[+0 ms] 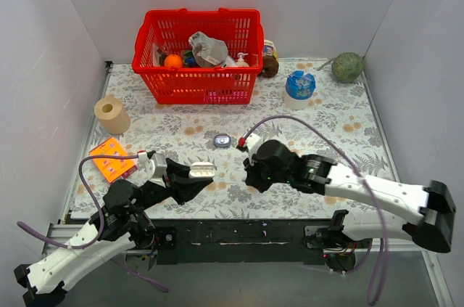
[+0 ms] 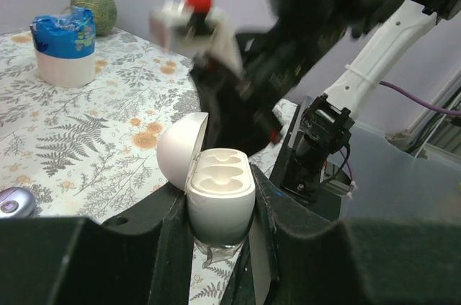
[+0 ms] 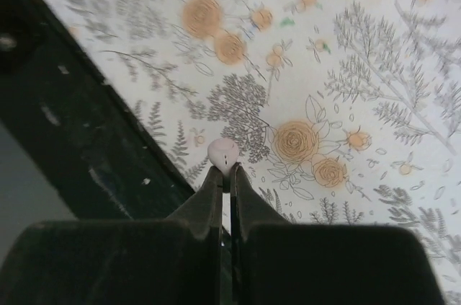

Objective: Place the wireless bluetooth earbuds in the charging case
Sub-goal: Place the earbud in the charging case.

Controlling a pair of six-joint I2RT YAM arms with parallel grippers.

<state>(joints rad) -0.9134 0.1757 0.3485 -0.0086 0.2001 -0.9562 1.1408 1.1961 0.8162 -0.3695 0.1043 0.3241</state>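
Note:
The charging case (image 2: 220, 197) is white and egg-shaped, with its lid hinged open to the left and two empty wells showing. My left gripper (image 2: 220, 222) is shut on its body and holds it upright above the table; it also shows in the top view (image 1: 203, 170). My right gripper (image 3: 225, 175) is shut on one small white earbud (image 3: 223, 152), pinched at its stem with the bud poking past the tips. In the top view the right gripper (image 1: 249, 170) hangs just right of the case, above the near part of the table. No other earbud is in view.
A small blue-grey rounded object (image 1: 222, 140) lies on the flowered cloth behind the grippers. A red basket (image 1: 196, 86) of items stands at the back. A paper roll (image 1: 112, 115) and an orange card (image 1: 112, 158) lie at the left. A blue-topped jar (image 1: 299, 88) and a green ball (image 1: 348, 67) stand at the back right.

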